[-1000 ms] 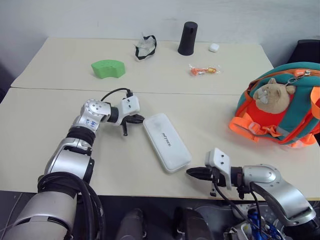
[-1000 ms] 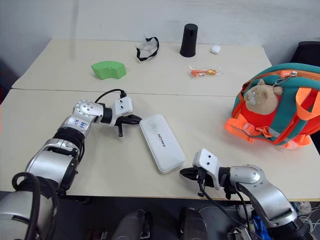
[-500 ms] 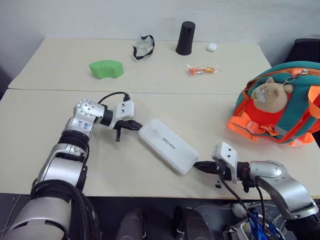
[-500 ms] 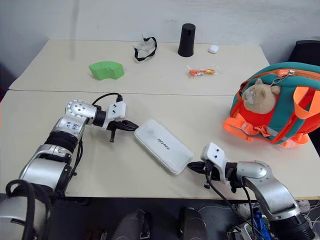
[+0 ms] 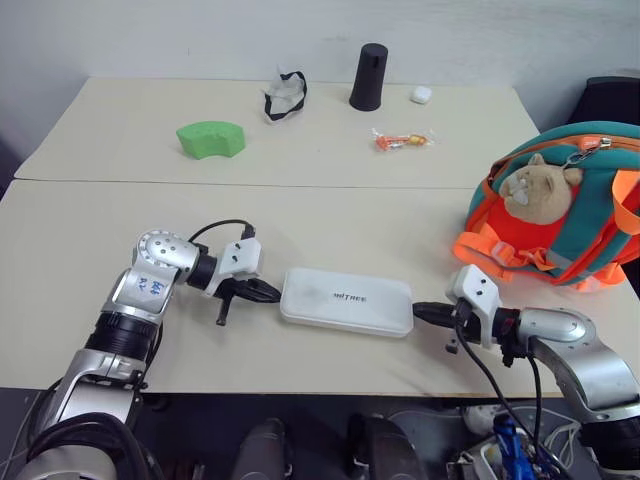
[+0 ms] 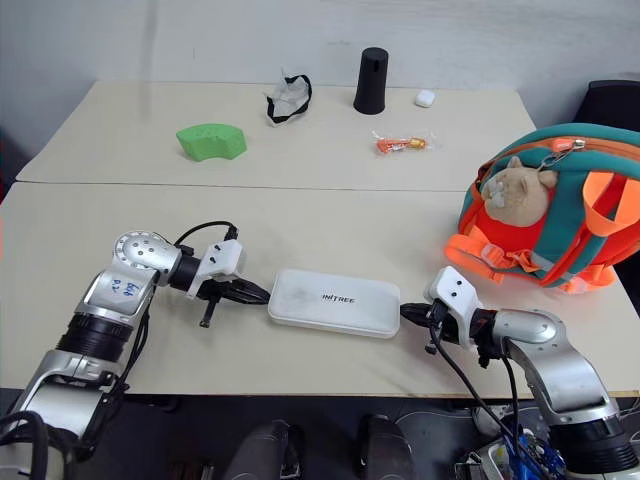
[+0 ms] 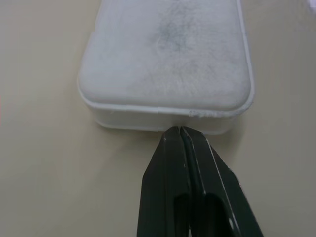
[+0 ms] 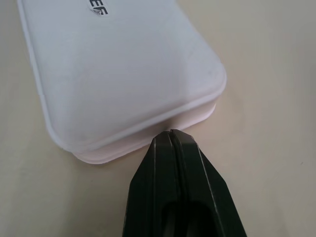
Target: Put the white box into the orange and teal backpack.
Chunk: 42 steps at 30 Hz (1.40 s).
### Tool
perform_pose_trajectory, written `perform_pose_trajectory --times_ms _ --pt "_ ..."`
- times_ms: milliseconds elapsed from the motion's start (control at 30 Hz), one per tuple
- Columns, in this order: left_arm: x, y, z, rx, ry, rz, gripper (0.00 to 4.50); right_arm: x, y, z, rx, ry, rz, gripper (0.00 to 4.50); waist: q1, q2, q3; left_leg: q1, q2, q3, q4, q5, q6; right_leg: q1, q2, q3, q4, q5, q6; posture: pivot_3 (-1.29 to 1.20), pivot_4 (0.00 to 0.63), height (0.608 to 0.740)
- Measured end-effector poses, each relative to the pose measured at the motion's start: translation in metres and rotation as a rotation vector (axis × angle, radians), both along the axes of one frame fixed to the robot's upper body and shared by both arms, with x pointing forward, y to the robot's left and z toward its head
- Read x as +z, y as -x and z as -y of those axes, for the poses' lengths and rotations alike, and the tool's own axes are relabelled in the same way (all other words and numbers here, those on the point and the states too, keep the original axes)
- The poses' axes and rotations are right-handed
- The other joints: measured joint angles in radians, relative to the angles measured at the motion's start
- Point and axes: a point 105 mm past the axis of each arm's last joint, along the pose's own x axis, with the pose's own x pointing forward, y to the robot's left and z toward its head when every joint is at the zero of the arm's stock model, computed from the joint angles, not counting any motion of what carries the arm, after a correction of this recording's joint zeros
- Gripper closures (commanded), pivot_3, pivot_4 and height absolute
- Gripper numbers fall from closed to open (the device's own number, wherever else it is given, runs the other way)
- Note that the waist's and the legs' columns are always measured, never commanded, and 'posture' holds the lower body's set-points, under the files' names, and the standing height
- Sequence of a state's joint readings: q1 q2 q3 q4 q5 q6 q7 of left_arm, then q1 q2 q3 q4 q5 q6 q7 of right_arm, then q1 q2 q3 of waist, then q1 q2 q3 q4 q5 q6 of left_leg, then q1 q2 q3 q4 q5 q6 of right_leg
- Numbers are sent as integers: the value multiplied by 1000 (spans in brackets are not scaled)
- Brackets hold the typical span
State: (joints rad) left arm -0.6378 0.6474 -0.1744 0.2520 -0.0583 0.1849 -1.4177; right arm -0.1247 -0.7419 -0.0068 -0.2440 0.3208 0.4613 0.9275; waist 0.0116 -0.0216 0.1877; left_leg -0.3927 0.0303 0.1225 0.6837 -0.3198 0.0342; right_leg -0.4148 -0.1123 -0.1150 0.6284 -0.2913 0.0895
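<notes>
On beige table [image 5: 90, 240]: white box [image 5: 346, 301] lying flat, pressed endwise between closed, empty left gripper [image 5: 272, 293] and right gripper [image 5: 420, 310].

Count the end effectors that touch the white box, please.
2. The left end effector presses the white box at its left short end; the right end effector presses its right short end.

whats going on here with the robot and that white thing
The robot has the white box lying flat on the table, pinched lengthwise between its two arms. The left gripper and the right gripper, both shut, press their tips against opposite short ends. The orange and teal backpack sits off to the robot's right, and the box isn't in it yet.
</notes>
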Motion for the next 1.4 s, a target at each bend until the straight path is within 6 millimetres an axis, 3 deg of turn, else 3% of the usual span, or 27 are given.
perform_pose_trajectory --times_ms 100,200,300,433,600,700,800,967,1267,1400 --pt "1 1 -2 53 23 -29 4456 2 -2 -1 -4 -2 15 4500 -2 0 0 1 0 0 0 0 0 1 0 2 0 0 0 0 150 740" --pt "4 -6 -8 174 77 -78 3888 3 -1 -1 8 -1 25 4500 -2 0 0 1 0 -1 0 0 0 1 -1 4 0 0 0 0 150 740" --pt "14 -16 -22 353 169 -172 2937 1 4 2 27 22 12 4500 -4 0 0 1 0 -1 0 0 0 2 0 5 0 0 0 0 150 740" --pt "23 -10 -36 469 292 -384 1623 1 6 2 42 27 17 4500 -12 0 0 1 0 -1 0 0 0 2 0 5 0 0 0 0 150 740" --pt "23 24 -24 518 342 -768 28 4 3 0 51 35 35 4500 -15 0 0 2 0 -1 0 0 -1 2 -1 9 0 0 0 0 150 740" --pt "9 44 -16 557 263 -902 7 9 0 -2 57 37 54 4500 -15 0 0 3 1 -2 0 0 -2 2 -1 10 0 0 0 0 150 740" --pt "-3 50 -17 632 210 -980 7 9 0 -5 68 38 57 4500 -14 0 0 4 1 -2 0 1 -3 3 -2 10 0 -1 -2 0 150 740" --pt "-2 36 -7 681 239 -977 7 4 2 -10 84 44 51 4500 -3 3 -2 7 0 -3 0 2 -4 5 -3 10 0 -1 -2 0 150 740" --pt "11 13 -21 774 289 -1009 7 1 2 -8 71 60 51 4500 -12 3 -2 6 1 -3 -1 2 -7 3 -3 10 3 -3 -5 0 150 740" --pt "18 6 -13 750 313 -1022 7 0 2 -9 67 55 52 4500 -12 3 -2 6 1 -3 -1 2 -7 2 -2 10 3 -3 -5 0 150 740"
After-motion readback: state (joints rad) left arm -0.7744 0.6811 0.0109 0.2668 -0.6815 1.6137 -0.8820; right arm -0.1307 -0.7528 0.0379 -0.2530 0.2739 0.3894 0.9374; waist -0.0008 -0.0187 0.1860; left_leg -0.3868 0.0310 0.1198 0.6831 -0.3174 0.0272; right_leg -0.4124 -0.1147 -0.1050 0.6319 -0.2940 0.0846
